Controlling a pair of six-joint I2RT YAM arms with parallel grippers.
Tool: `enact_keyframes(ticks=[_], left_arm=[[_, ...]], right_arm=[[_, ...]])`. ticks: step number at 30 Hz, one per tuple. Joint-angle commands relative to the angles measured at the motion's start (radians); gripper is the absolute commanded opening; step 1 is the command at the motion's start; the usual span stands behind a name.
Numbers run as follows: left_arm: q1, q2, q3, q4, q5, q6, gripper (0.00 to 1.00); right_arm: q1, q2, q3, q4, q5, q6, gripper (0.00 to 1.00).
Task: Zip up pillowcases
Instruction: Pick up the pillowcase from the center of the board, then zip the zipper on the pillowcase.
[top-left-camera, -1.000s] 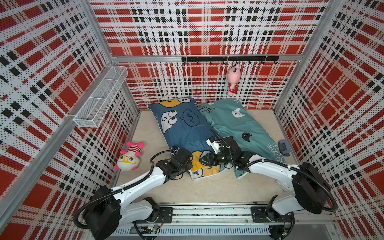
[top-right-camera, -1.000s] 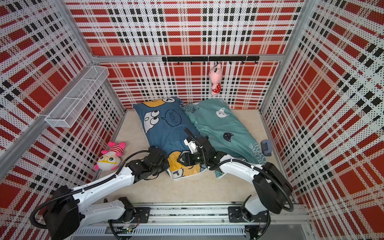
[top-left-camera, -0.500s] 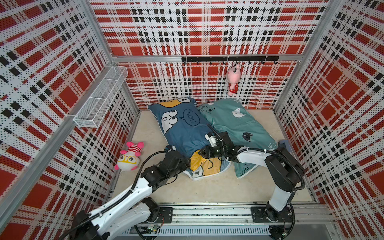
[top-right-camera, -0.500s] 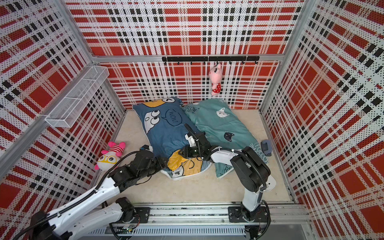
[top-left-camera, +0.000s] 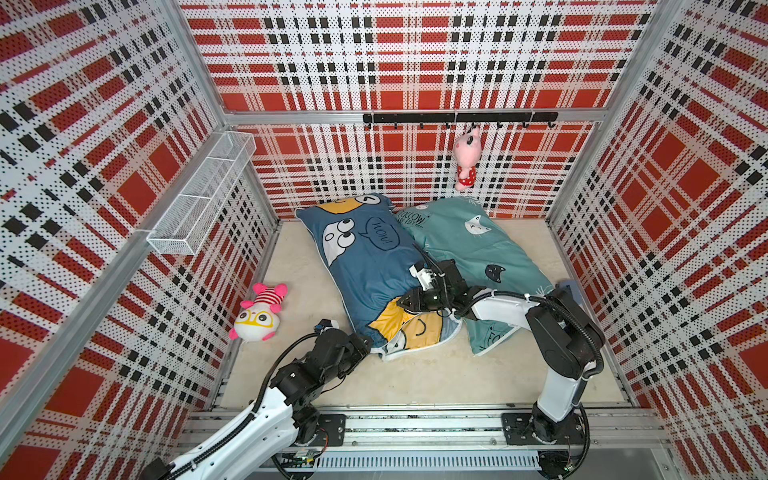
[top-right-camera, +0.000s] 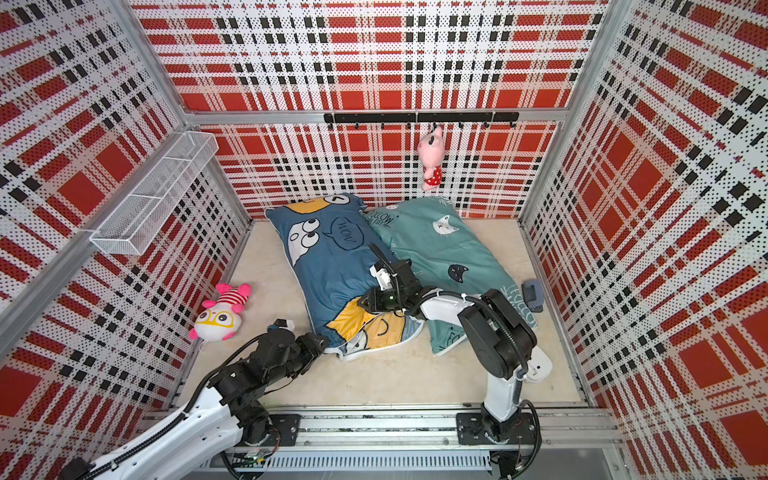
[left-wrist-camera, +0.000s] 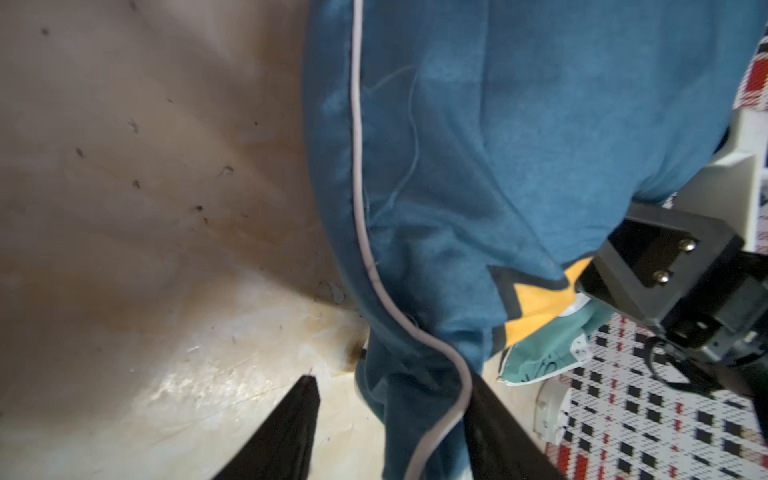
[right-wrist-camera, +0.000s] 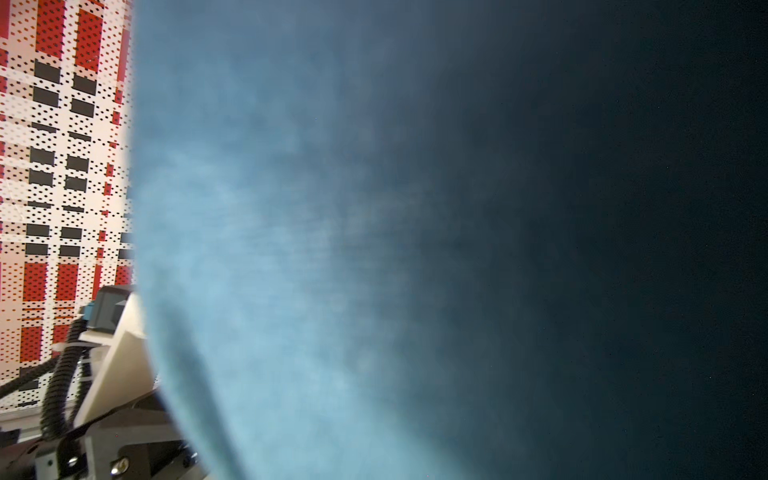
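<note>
- The blue pillowcase (top-left-camera: 370, 266), printed with cartoon faces and a "WOW!" bubble, lies on the beige floor (top-left-camera: 415, 374). It runs from the back wall toward the robot, and its near end is crumpled around a yellow patch.
- The teal pillowcase (top-left-camera: 469, 245) with cat faces lies just beside it on the robot's right. The two touch along their long sides.
- The left gripper (left-wrist-camera: 392, 384) sits low at the near left corner of the blue pillowcase. Its jaws are spread: in the left wrist view the two black fingers (left-wrist-camera: 286, 428) stand apart. The corner, with its white piping (left-wrist-camera: 357, 166), lies between them against one finger, and bare floor shows beside the other. Nothing is pinched.
- The right gripper (top-left-camera: 403, 303) reaches over the near part of the teal pillowcase and meets the blue one where the blue cloth joins the yellow patch. Its jaws stand partly closed (though blurred blue cloth fills the right wrist view).
- A plush toy (top-left-camera: 259, 313) with yellow glasses lies on the floor near the left wall, well apart from both pillowcases.
- A pink plush (top-left-camera: 465, 160) hangs from the black hook rail (top-left-camera: 457, 117) on the back wall.
- A wire basket (top-left-camera: 203, 195) is fixed to the left wall.
- A small grey-blue thing (top-right-camera: 533, 293) lies by the right wall, near the teal pillowcase.
</note>
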Motion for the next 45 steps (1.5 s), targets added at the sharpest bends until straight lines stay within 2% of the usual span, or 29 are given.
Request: enact_keyframes(ticks=[1,4,8,12,16,22,31,39,45], left_arm=[[-0.022,-0.033,-0.028,0.131,0.024,-0.089,0.60],[-0.037,-0.045,-0.054,0.197,0.024,-0.121,0.55],[-0.041,-0.010,-0.068,0.260,0.037,-0.127,0.32],[-0.038,0.031,-0.025,0.222,0.033,-0.082,0.09],[-0.006,0.044,-0.005,0.180,0.057,-0.026,0.00],[0.082,0.020,-0.011,0.195,0.134,0.144,0.00],[0.105,0.035,0.034,0.245,0.194,0.298,0.00],[0.113,0.071,0.039,0.313,0.228,0.308,0.00],[0.111,0.097,0.066,0.330,0.236,0.298,0.00]], right_arm=[[-0.066,0.030,0.030,0.022,0.147,-0.024,0.35],[-0.066,0.028,0.030,0.020,0.141,-0.025,0.35],[-0.065,0.010,0.012,0.015,0.123,-0.022,0.35],[-0.064,-0.075,-0.034,-0.052,0.087,-0.038,0.47],[-0.063,-0.214,-0.126,-0.116,0.016,-0.044,0.51],[0.015,-0.332,-0.244,-0.128,-0.107,0.000,0.48],[0.159,-0.308,-0.293,0.204,-0.172,0.214,0.32],[0.219,-0.229,-0.322,0.433,-0.143,0.346,0.24],[0.235,-0.196,-0.336,0.492,-0.139,0.383,0.22]])
